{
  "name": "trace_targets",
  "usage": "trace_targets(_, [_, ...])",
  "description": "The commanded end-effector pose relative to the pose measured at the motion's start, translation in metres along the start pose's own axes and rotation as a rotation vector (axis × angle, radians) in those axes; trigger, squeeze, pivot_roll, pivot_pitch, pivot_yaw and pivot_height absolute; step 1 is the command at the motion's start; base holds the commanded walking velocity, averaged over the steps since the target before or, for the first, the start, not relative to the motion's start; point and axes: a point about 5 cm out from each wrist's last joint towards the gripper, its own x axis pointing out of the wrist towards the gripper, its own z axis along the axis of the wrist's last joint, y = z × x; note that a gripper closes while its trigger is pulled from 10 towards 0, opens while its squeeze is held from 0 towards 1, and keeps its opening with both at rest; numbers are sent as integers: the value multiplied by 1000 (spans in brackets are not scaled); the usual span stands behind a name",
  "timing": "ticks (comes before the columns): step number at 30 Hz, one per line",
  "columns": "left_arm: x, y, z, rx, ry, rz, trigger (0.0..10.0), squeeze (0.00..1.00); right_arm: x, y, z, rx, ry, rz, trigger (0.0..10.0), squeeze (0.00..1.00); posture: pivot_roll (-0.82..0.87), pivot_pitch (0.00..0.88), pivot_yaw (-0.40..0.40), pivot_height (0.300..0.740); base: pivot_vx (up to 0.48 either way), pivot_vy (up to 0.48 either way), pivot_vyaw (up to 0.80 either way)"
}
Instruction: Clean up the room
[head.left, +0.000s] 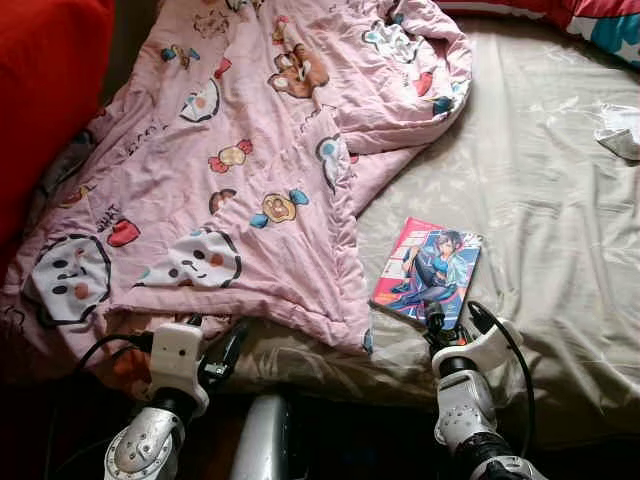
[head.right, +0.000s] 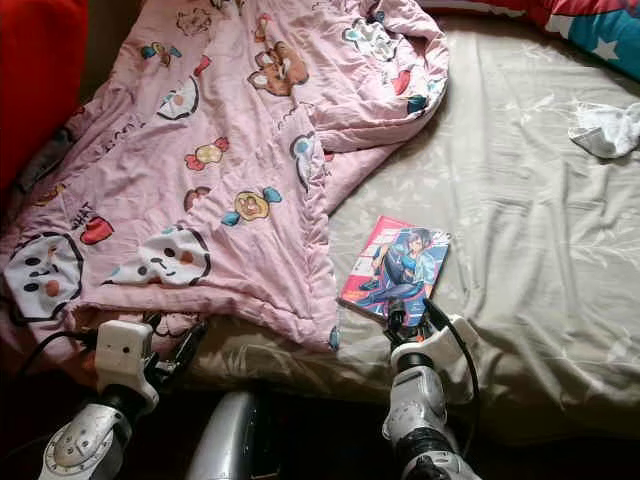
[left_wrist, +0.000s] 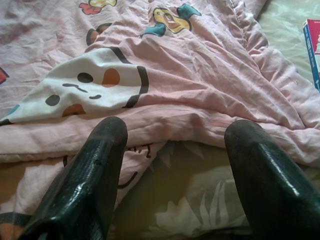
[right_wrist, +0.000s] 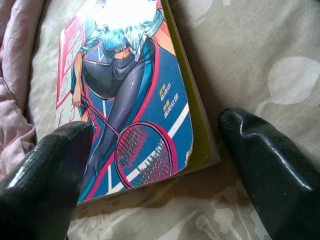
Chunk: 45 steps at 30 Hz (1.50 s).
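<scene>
Two grippers sit at the near edge of the bed, and the right gripper (head.left: 452, 318) is the one at work: its fingers (right_wrist: 50, 175) are spread wide and empty, straddling the near corner of the book (head.left: 427, 272), one tip over the cover and the other on the sheet (head.left: 540, 180) just off the book's edge. The book lies flat on the tan sheet at about five o'clock from the pink blanket (head.left: 240, 150), its nearest corner just beside the blanket's hem, the cover with the drawn figure facing up. Picking it up looks like the step in hand, and a flat thin book on soft bedding calls for care: the robot would do well to lower one finger onto the sheet beside the book's edge so it presses into the mattress and slips under, with the other finger coming down on the cover, then close across the thickness near the corner. Closing too high would likely only slide the glossy cover away; biting too deep might gather the sheet as well. The left gripper (head.left: 215, 345) hovers at about seven o'clock of the blanket, its fingers (left_wrist: 85, 185) also apart and holding nothing, pointed at the blanket's folded hem. A crumpled white cloth (head.right: 605, 130) lies well apart at two o'clock on the sheet.
</scene>
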Motion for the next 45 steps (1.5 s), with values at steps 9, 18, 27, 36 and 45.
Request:
trace_targets(9, [-11, 3, 0, 26, 31, 0, 10000, 0, -19, -15, -41, 179, 187, -35, 10000, 0, 228, 428, 139, 587, 0, 0, 0])
trace_targets(18, [-17, 6, 0, 34, 50, -1, 10000, 0, -18, 3, -53, 203, 286, 96, 10000, 0, 245, 442, 146, 587, 0, 0, 0])
trace_targets(27, [-19, 5, 0, 34, 60, 0, 10000, 0, -18, -3, -48, 203, 264, 69, 0, 0, 248, 440, 145, 587, 0, 0, 0])
trace_targets(36, [-19, 2, -3, 29, 68, -1, 10000, 0, -17, -5, -42, 196, 218, 76, 0, 0, 247, 442, 141, 587, 0, 0, 0])
trace_targets(45, [-17, 2, -7, 28, 74, 3, 10000, 0, -10, 0, -30, 175, 156, 94, 0, 0, 240, 436, 137, 587, 0, 0, 0])
